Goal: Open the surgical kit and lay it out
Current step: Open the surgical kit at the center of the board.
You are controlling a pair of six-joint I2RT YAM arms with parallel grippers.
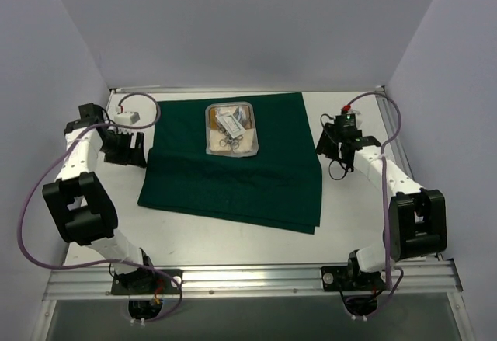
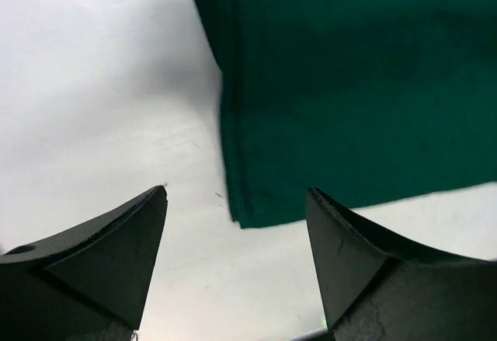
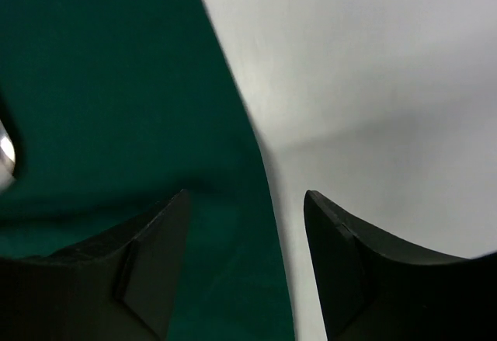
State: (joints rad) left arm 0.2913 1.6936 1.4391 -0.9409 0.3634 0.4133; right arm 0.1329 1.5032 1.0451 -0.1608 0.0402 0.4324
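Note:
The dark green cloth [image 1: 233,166] lies spread flat on the table. On its far half sits the steel tray [image 1: 210,135] with a tan liner, steel instruments [image 1: 230,137] and white gauze packets [image 1: 232,118]. My left gripper [image 1: 133,148] is open and empty just off the cloth's left edge; in the left wrist view the cloth's corner [image 2: 256,209] lies between my fingers [image 2: 116,248]. My right gripper [image 1: 324,144] is open and empty at the cloth's right edge [image 3: 264,178].
A small white box [image 1: 126,116] with a cable is mounted on my left arm at the wrist. White walls close in on three sides. A metal rail [image 1: 248,279] runs along the near edge, where the arm bases are bolted.

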